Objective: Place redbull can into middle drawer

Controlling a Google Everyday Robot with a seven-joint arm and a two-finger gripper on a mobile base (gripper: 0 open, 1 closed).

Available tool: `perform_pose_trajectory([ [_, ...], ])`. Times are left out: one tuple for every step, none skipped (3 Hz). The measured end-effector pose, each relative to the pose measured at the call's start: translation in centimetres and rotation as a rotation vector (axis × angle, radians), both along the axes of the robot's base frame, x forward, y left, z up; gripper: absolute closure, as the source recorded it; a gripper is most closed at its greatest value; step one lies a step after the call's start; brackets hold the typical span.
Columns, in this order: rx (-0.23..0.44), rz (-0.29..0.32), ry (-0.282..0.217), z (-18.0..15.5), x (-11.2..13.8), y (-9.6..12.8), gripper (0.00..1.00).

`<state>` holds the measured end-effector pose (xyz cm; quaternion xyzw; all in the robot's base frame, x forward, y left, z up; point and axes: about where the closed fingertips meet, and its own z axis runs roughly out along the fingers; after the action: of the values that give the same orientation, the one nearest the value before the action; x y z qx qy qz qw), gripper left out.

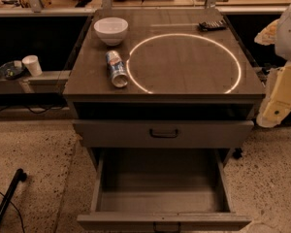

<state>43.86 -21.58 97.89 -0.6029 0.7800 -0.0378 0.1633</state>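
Redbull can point(117, 68) lies far from right-edge end effector point(280, 96).

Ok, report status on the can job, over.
Gripper at right edge, beside the cabinet, off the can. Redbull can lying on cabinet top near white bowl. Middle drawer open, nothing in it.

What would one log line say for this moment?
redbull can: lying on cabinet top | middle drawer: open, can not inside | gripper: right of cabinet top
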Motion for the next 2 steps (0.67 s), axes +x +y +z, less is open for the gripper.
perform_pose_trajectory([
  [-0.001, 0.0, -0.002, 0.0, 0.1, 0.1, 0.0],
  [-0.013, 0.025, 0.009, -0.7, 3.5, 3.7, 0.0],
])
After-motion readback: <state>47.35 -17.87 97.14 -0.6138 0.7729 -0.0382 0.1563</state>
